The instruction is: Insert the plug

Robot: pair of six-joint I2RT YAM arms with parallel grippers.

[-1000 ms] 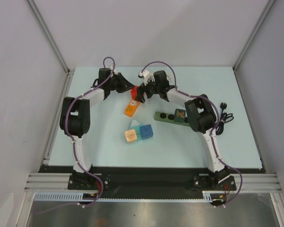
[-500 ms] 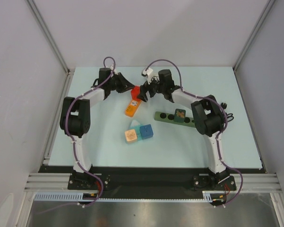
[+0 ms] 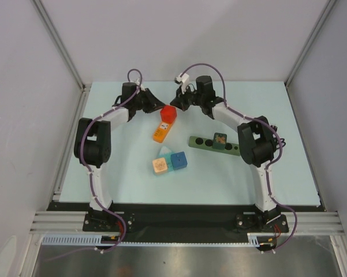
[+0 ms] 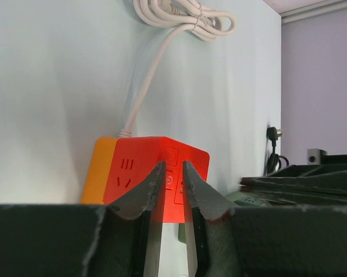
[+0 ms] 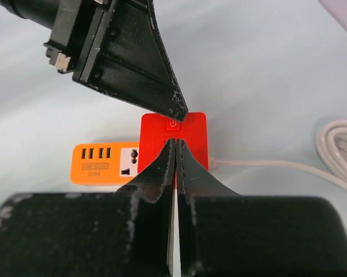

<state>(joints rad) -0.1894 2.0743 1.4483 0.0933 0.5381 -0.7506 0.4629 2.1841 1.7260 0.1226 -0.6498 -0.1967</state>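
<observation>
Sighting the black plug [image 4: 272, 133] from my left wrist only: it sits on the pale table [image 3: 219, 179] off to the right, with its dark cord [image 4: 275, 161] bunched just beside it. It is well apart from both of my grippers and unheld.

The red socket cube [image 3: 168, 113] sits toward the far side of the table, between my two grippers. One face has three-pin slots and another has a power symbol. No brand is readable. The orange power strip [image 3: 160, 132] lies just beside it, with a row of USB ports and one universal socket. A small label under the ports is too fine to read. A white cable [image 5: 260, 165] runs from the cube to a tied white coil [image 4: 185, 14].

Left gripper [image 4: 170, 167]: jaws parted narrowly, tips at the cube's face on either side of the power symbol, nothing between them.

Right gripper [image 5: 174, 145]: fingers pressed together, empty, pointing at the cube from the opposite side. I cannot tell whether they touch it.

Nearer my bases lie a dark green bar with round holes [image 3: 203, 141], a blue block [image 3: 178, 160] and, with a teal piece between them, an orange-faced block [image 3: 159, 166].
</observation>
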